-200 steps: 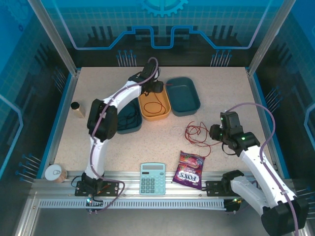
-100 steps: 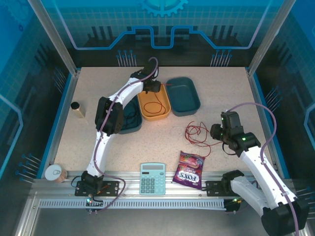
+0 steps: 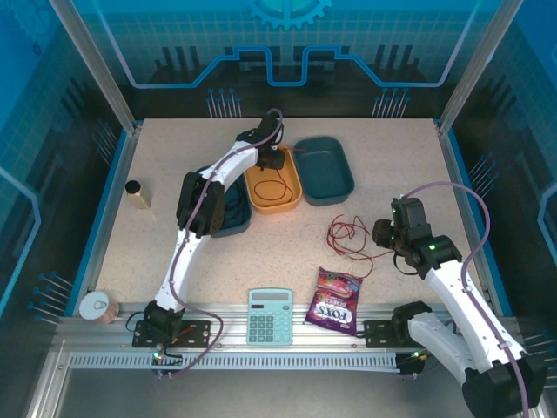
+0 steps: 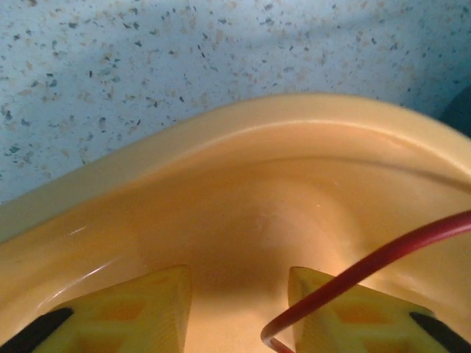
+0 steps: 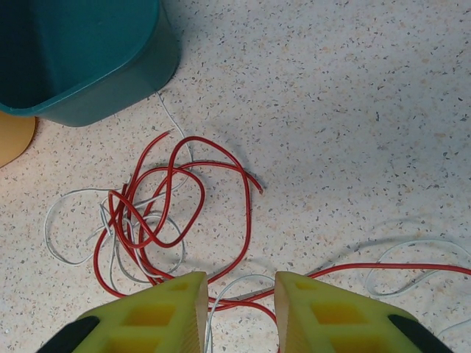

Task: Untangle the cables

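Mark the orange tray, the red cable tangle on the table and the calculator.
orange tray (image 3: 264, 198), top external view, bare floor toward its near end.
red cable tangle (image 5: 136, 217), right wrist view, densest crossing of loops.
calculator (image 3: 270, 315), top external view, middle of the keypad.

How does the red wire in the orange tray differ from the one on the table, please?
The red wire in the orange tray is one open curve, alone; the red wire on the speckled table forms many loops, tangled with thin white wire. Both are thin.
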Controlling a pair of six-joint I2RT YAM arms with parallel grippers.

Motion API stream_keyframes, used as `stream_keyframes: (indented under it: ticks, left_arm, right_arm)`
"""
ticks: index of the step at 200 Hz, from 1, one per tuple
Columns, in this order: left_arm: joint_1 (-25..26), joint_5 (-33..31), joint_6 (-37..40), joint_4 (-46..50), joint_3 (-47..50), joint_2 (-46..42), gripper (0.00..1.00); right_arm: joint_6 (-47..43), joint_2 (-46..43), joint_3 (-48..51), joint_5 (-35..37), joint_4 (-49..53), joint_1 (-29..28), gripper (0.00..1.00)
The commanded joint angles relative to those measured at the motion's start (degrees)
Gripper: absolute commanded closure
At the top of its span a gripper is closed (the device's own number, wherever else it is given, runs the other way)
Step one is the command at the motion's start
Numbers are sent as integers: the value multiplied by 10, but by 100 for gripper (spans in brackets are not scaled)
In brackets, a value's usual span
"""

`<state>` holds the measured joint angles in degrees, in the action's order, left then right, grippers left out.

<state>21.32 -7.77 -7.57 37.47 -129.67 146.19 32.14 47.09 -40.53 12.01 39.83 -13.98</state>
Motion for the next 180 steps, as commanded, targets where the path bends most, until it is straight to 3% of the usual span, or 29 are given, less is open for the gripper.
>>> stream_keyframes:
  ticks: [1,44,111,180]
  left_arm:
    - [0,-11,-11,22,-22,10,66]
    - [1,-30,-24,35,-9,-1,100]
    - [10,-59,-36,-26,167,-156,100]
    - [23,-55,-33,89,198,-179,100]
  right_arm:
    - [7,-7,-7,10,3,-8,69]
    - [7,-8,-3,11,2,-9,69]
    - [2,-15,4,8,-1,-9,69]
    - [4,-31,11,5,1,-9,69]
